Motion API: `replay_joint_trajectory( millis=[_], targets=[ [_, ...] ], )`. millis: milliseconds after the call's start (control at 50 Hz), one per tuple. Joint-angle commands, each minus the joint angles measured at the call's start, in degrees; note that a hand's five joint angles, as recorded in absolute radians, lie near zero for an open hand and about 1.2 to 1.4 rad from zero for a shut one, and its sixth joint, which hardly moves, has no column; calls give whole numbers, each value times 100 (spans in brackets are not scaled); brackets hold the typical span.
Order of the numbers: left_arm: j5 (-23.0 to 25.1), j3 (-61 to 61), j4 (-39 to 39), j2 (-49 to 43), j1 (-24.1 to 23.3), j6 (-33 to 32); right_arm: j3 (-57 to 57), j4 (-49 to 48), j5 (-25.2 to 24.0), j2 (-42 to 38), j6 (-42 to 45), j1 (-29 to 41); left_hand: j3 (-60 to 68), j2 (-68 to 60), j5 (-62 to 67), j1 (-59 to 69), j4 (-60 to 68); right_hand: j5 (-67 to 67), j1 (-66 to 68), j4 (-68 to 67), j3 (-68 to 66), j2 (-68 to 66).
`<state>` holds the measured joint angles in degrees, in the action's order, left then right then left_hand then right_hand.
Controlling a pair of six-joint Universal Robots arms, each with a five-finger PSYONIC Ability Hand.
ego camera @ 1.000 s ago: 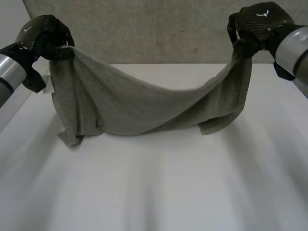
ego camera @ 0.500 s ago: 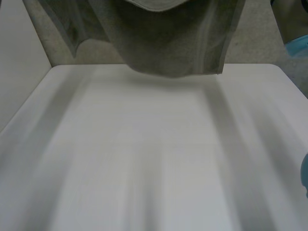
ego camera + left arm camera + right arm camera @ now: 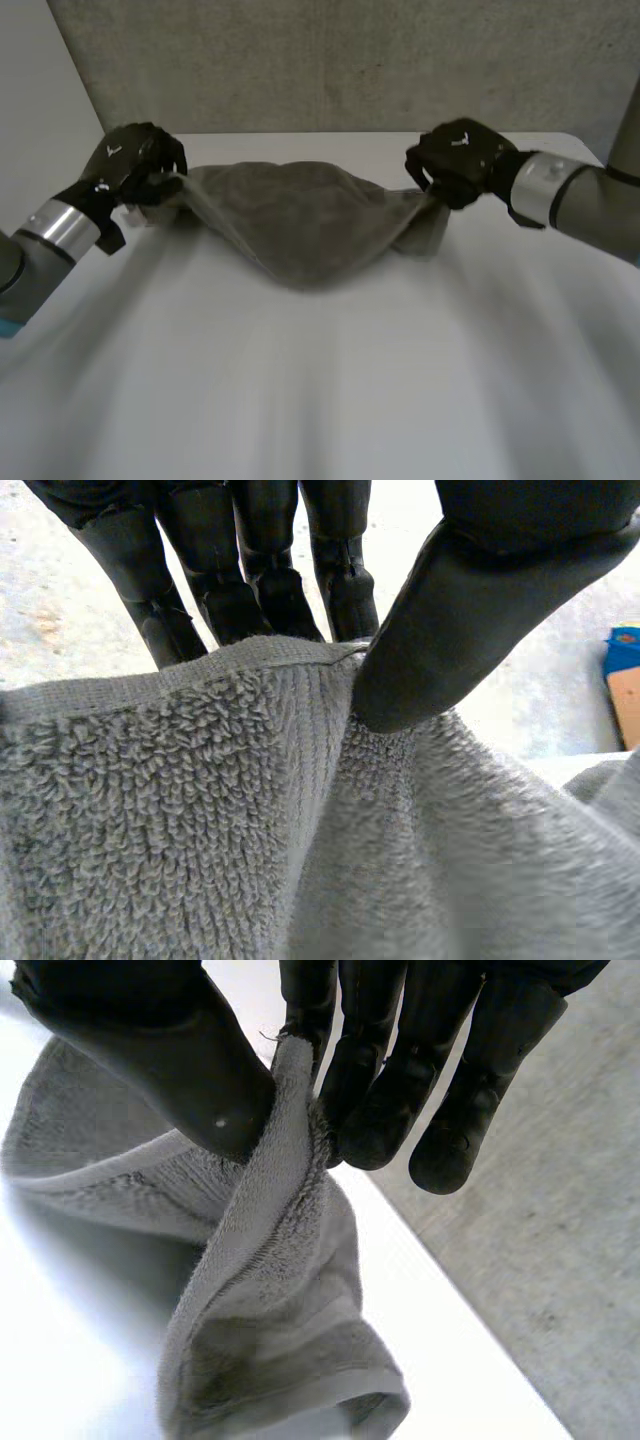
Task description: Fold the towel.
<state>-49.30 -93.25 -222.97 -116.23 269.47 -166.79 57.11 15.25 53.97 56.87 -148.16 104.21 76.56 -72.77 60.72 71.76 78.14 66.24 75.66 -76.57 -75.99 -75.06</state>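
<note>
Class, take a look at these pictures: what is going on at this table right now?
A two-armed robot holds a grey towel between its hands over a white table. The left hand pinches one end between thumb and fingers; the right hand pinches the other. The towel's middle sags onto the table, bunched, with no neat fold yet.

Arms held apart, left robot hand (image 3: 135,165) and right robot hand (image 3: 460,160) both pinching.
</note>
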Motion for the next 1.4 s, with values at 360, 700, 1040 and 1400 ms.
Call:
replay_joint_trajectory(
  millis=[360,700,1040,1400],
  targets=[
    [210,-1873,105,2659,844,683,1628,48,43,2662,-477,-1632,344,-723,928,824,186,376,434,-343,-401,-494],
    [210,-1601,26,1878,792,771,1900,-180,113,1970,-486,-1790,344,-723,928,824,186,376,434,-343,-401,-494],
    [122,876,500,-697,291,736,1119,-1498,1449,168,-512,-877,344,-723,928,824,186,376,434,-343,-401,-494],
    [-246,2583,729,-2183,97,595,450,-2510,2311,-1011,-486,-261,344,-723,928,824,186,376,434,-343,-401,-494]
  ],
)
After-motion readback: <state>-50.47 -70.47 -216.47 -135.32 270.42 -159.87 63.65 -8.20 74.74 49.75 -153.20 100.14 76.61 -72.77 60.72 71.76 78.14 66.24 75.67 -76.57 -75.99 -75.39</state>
